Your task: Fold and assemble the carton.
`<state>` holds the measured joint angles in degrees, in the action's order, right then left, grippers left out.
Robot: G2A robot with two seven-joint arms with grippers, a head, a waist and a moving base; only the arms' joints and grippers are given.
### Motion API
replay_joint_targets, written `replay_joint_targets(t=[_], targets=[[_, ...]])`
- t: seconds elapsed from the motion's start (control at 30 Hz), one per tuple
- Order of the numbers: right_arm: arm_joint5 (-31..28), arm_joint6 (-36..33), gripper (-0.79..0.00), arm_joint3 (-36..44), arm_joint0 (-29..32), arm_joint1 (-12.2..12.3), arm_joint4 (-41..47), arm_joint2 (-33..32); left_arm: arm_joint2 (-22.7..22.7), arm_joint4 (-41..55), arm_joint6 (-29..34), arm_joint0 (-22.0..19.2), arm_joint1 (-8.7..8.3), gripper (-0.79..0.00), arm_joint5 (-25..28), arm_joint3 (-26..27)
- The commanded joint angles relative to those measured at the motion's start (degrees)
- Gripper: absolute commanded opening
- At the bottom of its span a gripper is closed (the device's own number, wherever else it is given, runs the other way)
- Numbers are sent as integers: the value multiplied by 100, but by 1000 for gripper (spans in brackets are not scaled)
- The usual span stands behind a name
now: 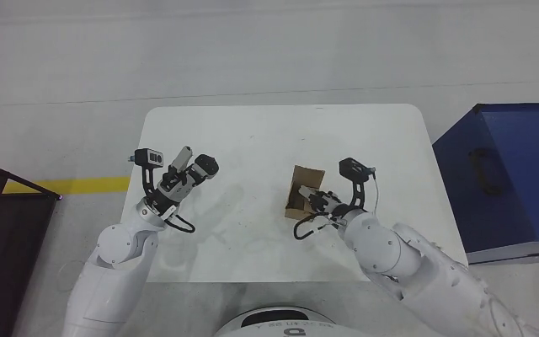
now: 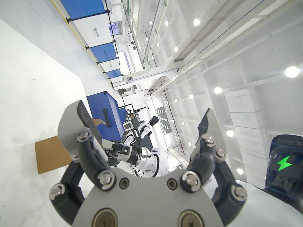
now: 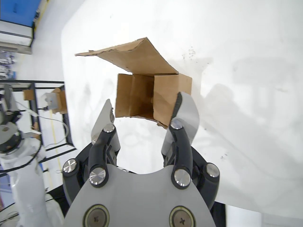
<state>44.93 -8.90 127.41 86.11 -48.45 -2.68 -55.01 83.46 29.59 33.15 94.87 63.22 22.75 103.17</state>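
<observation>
Right gripper (image 3: 144,99) is spread open right at the carton (image 3: 151,95); one finger (image 3: 187,112) lies over the outside of a carton side wall, the other is just beside the opposite corner; can't tell if either one is actually touching the cardboard. The carton is brown, sits on the white table (image 1: 253,135), and its open mouth faces the right gripper; one big flap (image 3: 139,55) sticks up and out on the far side from the gripper, with a bit of a curl in it. From the top view the carton (image 1: 305,187) has the right gripper (image 1: 318,202) at its near edge. The left gripper (image 1: 205,166) is well apart from the carton on the robot's left, raised off the table; its jaws are wide open with nothing in them (image 2: 143,106). A blue box (image 1: 497,168) with a dark handle stands off the table, on the carton's other side.
</observation>
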Motion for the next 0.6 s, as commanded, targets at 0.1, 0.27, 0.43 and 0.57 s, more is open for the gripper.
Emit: replay_joint_targets(t=[0.1,0.27,0.43,0.57], targets=[[-134,82,0,22,89,1,101,-69,0,0,0,0,0,0,0,0],[-182,84,0,25,95,-3,122,-73,182,-2747,58,-162,-103,0,-331,277],[-2010,539,0,-170,625,-32,931,-626,-416,-5068,490,-748,-128,0,-1065,1000],[-3803,697,0,-400,1407,19,1491,-1256,-1082,-5879,791,-1358,-70,0,-1630,792]])
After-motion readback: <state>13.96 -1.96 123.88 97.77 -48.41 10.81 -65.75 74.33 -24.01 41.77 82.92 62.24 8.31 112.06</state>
